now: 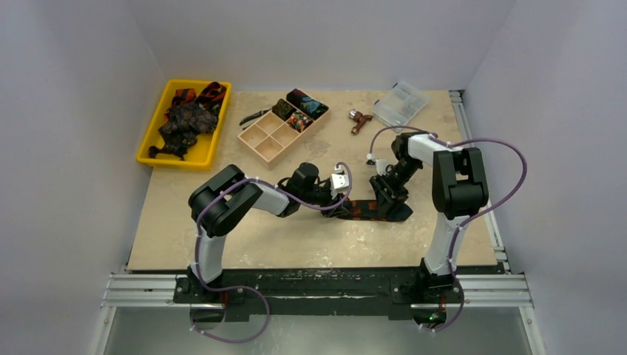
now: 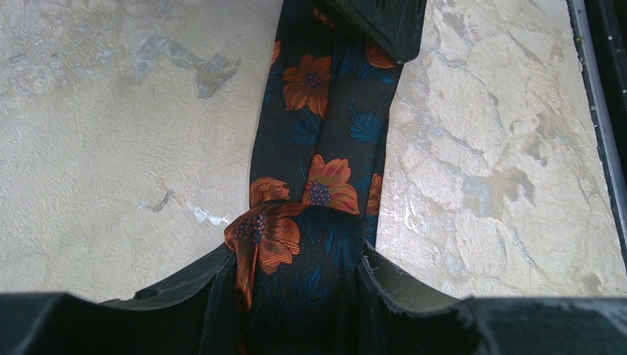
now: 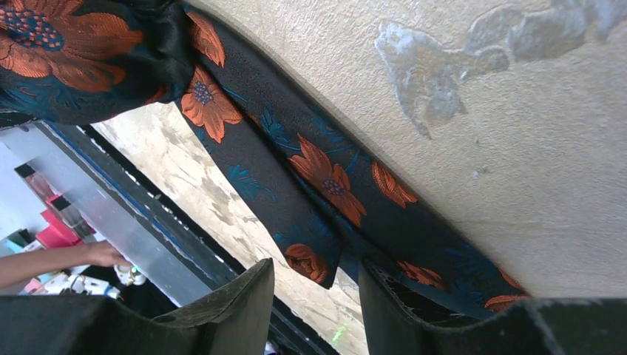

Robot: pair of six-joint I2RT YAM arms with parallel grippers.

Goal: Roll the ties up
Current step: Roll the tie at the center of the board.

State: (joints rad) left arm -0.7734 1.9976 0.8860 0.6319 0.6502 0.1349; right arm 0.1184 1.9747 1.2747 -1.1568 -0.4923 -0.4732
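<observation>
Clamped in the left pincer: the bunched, partly rolled end of a dark tie printed with orange flowers and blue leaves. Fabric across the whole gap there, touching both fingers, with an orange-flowered fold spilling toward one side.

From that grip, stretched flat on the bench and pointing straight away from the left pincer, long axis in line with its reach. Far end at the right pincer, slipping beneath its black body.

From above: laid between the two pincers, long axis roughly left to right, near parallel to the bench's near edge, one end at each pincer.

At the right pincer: fingers standing moderately apart, pale bench showing in the gap, nothing pinched. Just ahead of that gap, a folded tip of the tie. Under and beside one finger, the flat band itself, running off diagonally toward the bunched end. Whether touching that finger or merely below it, cannot tell.

Well beyond both pincers, toward the far left corner: a yellow tray holding a heap of ties. Just beside it, a tan divided box with rolled ties in its far compartments. Farther right, a small red-brown tool and a clear plastic case.
</observation>
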